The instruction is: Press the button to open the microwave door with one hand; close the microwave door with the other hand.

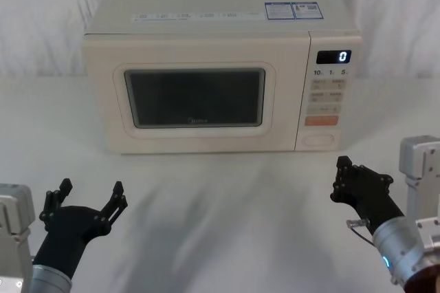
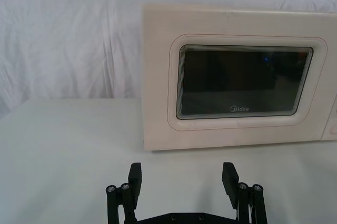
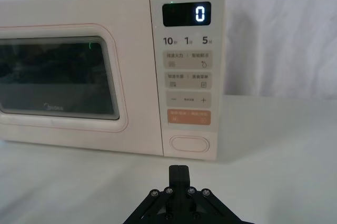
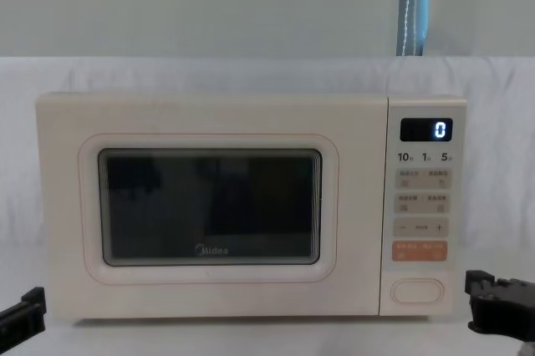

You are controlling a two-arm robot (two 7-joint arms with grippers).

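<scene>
We count one microwave door [image 1: 196,97] (shut), one button [image 1: 321,139], one orange key [image 1: 321,120]. Left gripper [image 1: 88,200] spread wide, empty; right gripper [image 1: 342,177] pinched closed, empty, near the button.

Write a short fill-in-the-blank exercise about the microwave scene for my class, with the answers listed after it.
1. The microwave door is ____.
2. The display shows the digit ____.
3. The wide blank button sits just below the ____ key.
4. The left gripper is open, while the right gripper is ____.

Answers: closed; 0; orange; shut
</scene>
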